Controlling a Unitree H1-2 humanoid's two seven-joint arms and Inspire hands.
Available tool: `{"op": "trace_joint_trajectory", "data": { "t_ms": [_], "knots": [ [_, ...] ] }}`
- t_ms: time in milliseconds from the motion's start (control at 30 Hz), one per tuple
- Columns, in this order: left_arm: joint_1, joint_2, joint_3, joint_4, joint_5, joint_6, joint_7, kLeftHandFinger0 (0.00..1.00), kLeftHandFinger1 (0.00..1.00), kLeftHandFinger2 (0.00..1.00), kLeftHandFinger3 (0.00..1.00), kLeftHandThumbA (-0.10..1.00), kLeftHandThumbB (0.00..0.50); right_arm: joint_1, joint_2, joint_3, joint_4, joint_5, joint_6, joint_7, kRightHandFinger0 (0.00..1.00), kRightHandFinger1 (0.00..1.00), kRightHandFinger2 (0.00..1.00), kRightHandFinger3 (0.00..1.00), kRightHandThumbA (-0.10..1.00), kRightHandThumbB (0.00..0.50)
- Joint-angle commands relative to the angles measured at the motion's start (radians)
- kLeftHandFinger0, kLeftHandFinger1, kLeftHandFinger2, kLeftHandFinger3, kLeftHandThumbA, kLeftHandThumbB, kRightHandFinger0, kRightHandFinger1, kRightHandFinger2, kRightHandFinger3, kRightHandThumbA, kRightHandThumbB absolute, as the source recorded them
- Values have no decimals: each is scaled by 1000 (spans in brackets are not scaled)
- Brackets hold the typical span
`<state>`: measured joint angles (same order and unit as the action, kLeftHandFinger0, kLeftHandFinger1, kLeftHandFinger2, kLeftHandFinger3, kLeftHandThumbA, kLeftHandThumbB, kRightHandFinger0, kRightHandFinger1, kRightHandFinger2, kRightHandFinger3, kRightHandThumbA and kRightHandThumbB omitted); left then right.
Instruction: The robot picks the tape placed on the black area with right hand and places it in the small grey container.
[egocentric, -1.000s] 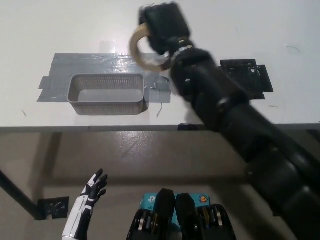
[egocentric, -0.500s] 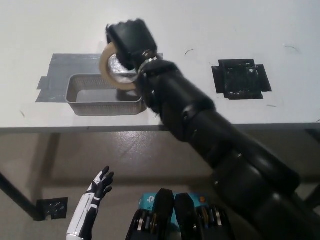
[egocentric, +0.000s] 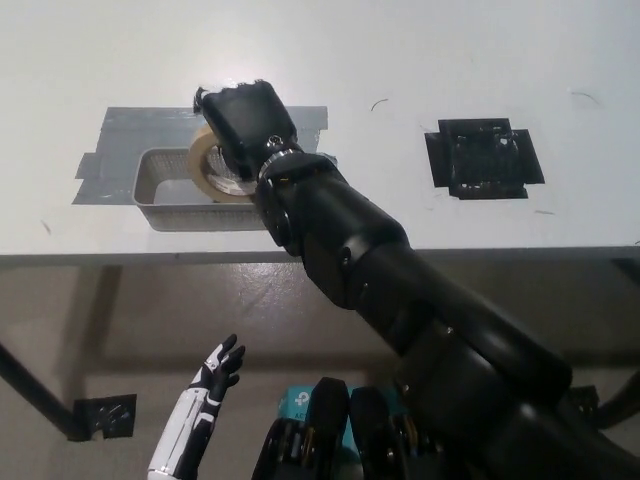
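My black right hand (egocentric: 245, 125) is shut on a beige roll of tape (egocentric: 211, 167), holding it just over the right half of the small grey mesh container (egocentric: 160, 192). The roll hangs at the container's rim level, partly inside its opening; whether it touches the floor is hidden. The black area (egocentric: 484, 158) at the table's right is bare. My white left hand (egocentric: 213, 378) rests below the table edge at lower left, fingers spread, holding nothing.
The container sits on a patch of grey tape (egocentric: 120, 130) on the white table (egocentric: 400, 60). My right forearm (egocentric: 340, 240) crosses the table's front edge (egocentric: 120, 257). A small black marker square (egocentric: 105, 413) lies on the floor.
My right hand carried the tape leftward and down, from above the container's right end to low over its opening. The left hand drifted slightly right.
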<state>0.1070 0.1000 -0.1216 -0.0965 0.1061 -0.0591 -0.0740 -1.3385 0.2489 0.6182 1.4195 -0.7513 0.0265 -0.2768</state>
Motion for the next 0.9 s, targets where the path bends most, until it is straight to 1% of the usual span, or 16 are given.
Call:
{"op": "trace_joint_trajectory", "data": {
  "t_ms": [0, 33, 67, 100, 167, 300, 367, 467, 500, 533, 567, 633, 667, 700, 733, 867],
  "knots": [
    [-3, -1, -5, -36, 16, 0, -2, 1000, 1000, 1000, 1000, 1000, 107, -44, 19, -28, -6, 44, -14, -10, 978, 1000, 1000, 1000, 381, 403],
    [-5, -1, -4, -38, 17, 1, -1, 1000, 1000, 1000, 1000, 1000, 104, -45, 17, -26, -5, 41, -11, 5, 1000, 1000, 1000, 1000, 501, 450],
    [-9, -1, -3, -36, 17, 0, -1, 1000, 1000, 1000, 1000, 1000, 105, -46, 16, -23, -4, 39, -8, 14, 1000, 1000, 1000, 1000, 554, 475],
    [-10, 0, -1, -35, 13, -3, -2, 1000, 1000, 1000, 1000, 1000, 101, -49, 15, -23, -4, 41, -6, 35, 1000, 1000, 1000, 1000, 585, 478],
    [-14, -1, 3, -34, 2, -1, -3, 1000, 1000, 1000, 1000, 1000, 101, -55, 10, -23, -6, 48, -4, 72, 1000, 1000, 1000, 1000, 609, 469],
    [-21, 3, 1, -31, 12, -1, -3, 1000, 1000, 1000, 1000, 1000, 114, -62, -11, -18, -19, 55, -30, 142, 1000, 1000, 1000, 1000, 659, 476],
    [-23, -2, 3, -27, 5, -8, -1, 1000, 1000, 1000, 1000, 1000, 105, -65, -28, -35, -40, 81, -58, 217, 1000, 1000, 1000, 1000, 659, 490],
    [-27, -1, 7, -29, -7, 0, -5, 1000, 1000, 1000, 1000, 1000, 126, -35, -85, -60, -198, 130, -109, 397, 1000, 1000, 1000, 1000, 708, 500],
    [-34, 3, 11, -29, -9, 2, -6, 1000, 1000, 1000, 1000, 1000, 127, -9, -116, -59, -316, 151, -90, 491, 1000, 1000, 1000, 1000, 712, 500],
    [-36, 6, 14, -30, -11, 4, -7, 1000, 1000, 1000, 1000, 1000, 129, 0, -125, -59, -358, 159, -80, 524, 1000, 1000, 1000, 1000, 713, 500],
    [-40, 9, 17, -27, -12, 5, -7, 1000, 1000, 1000, 1000, 1000, 136, 39, -166, -52, -510, 190, -46, 628, 1000, 1000, 1000, 1000, 723, 500],
    [-48, 15, 24, -18, -18, -1, -8, 1000, 1000, 1000, 1000, 1000, 121, 94, -253, -27, -780, 250, 48, 821, 1000, 1000, 1000, 1000, 738, 500],
    [-54, 15, 26, -11, -20, -4, -8, 1000, 1000, 1000, 1000, 1000, 127, 106, -312, -2, -915, 274, 102, 927, 1000, 1000, 1000, 1000, 738, 500],
    [-56, 17, 28, -7, -22, -6, -9, 1000, 1000, 1000, 1000, 1000, 126, 104, -323, 0, -938, 284, 115, 955, 1000, 1000, 1000, 1000, 727, 500],
    [-58, 17, 31, -3, -26, -9, -9, 1000, 1000, 1000, 1000, 992, 130, 103, -365, 10, -1013, 309, 149, 1023, 1000, 1000, 1000, 1000, 726, 500],
    [-63, 19, 33, -1, -29, -10, -12, 1000, 1000, 1000, 1000, 983, 96, 83, -444, 1, -1141, 372, 244, 1149, 1000, 1000, 1000, 1000, 700, 500]
  ]
}}
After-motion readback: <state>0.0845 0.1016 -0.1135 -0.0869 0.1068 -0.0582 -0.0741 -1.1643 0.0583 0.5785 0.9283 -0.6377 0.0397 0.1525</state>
